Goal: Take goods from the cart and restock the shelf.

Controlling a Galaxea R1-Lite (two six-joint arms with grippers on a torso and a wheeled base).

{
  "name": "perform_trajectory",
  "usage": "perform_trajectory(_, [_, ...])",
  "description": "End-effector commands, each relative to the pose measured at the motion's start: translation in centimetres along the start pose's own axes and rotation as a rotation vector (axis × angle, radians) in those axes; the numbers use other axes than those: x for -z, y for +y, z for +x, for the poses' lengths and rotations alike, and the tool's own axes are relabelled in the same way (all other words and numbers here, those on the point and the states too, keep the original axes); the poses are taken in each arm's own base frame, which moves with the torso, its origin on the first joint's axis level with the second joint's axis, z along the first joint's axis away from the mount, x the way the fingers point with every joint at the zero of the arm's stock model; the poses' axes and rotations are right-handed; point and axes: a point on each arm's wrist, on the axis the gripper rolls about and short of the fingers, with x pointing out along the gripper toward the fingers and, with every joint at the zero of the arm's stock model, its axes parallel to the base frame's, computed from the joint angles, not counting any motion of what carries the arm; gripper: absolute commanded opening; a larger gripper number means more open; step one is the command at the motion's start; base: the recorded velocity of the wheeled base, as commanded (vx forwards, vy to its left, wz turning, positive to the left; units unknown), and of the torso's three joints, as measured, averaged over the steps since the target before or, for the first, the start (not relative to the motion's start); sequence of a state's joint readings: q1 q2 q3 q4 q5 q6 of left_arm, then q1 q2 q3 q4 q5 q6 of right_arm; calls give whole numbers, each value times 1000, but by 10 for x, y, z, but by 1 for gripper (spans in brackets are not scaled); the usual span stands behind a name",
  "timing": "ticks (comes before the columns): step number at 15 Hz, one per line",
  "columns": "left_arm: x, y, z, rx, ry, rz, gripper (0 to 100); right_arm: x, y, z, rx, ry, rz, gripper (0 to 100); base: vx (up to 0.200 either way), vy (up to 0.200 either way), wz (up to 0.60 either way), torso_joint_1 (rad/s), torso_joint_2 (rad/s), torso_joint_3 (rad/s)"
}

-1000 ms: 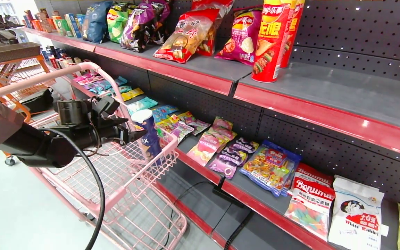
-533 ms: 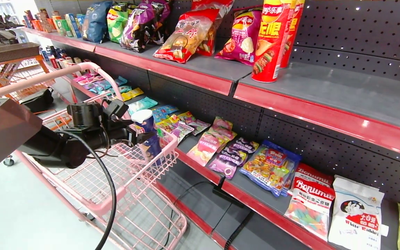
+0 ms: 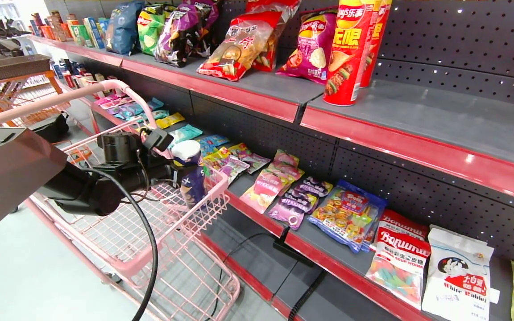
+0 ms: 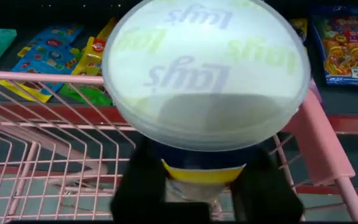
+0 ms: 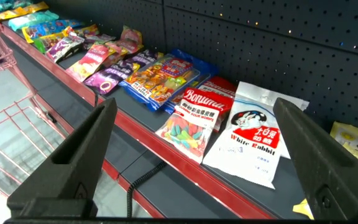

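The dark-blue chip can (image 3: 191, 174), pale-lidded with a yellow band, is standing in the pink cart's (image 3: 137, 264) corner. The left claw (image 3: 177, 173) is clasping it under the lid; the right claw (image 5: 194, 106) is gaping wide.

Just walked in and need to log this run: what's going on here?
The robot is restocking. Its left gripper is at a purple chip can standing in the pink cart; the can is not yet lifted out. The right gripper is open and holds nothing, in front of the lower shelf with its candy bags.
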State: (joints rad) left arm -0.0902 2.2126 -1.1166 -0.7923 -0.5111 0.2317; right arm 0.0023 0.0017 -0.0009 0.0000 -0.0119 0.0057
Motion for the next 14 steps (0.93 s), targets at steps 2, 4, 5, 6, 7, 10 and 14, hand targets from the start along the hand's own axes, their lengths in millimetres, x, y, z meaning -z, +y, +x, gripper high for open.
perform_trajectory(2, [-11, -1, -17, -26, -8, -28, 0, 0, 0, 0, 0, -1, 0, 100, 0, 0, 0, 0, 0, 0])
perform_trajectory(4, [-20, -2, -40, -50, -16, -54, 0, 0, 0, 0, 0, 1, 0, 100, 0, 0, 0, 0, 0, 0])
perform_trajectory(5, [-34, 1, -57, -78, -48, -43, 0, 0, 0, 0, 0, 2, 0, 100, 0, 0, 0, 0, 0, 0])
perform_trajectory(6, [-46, 3, -75, -106, -65, -44, 0, 0, 0, 0, 0, -1, 0, 100, 0, 0, 0, 0, 0, 0])
perform_trajectory(7, [-59, 1, -95, -125, -72, -57, 0, 0, 0, 0, 0, -1, 0, 100, 0, 0, 0, 0, 0, 0])
perform_trajectory(10, [-73, -22, -167, -185, -41, -103, 0, 0, 0, 0, 0, -1, 0, 100, 0, 0, 0, 0, 0, 0])
perform_trajectory(14, [-57, -76, -255, -283, -87, -95, 0, 0, 0, 0, 0, 1, 0, 100, 0, 0, 0, 0, 0, 0])
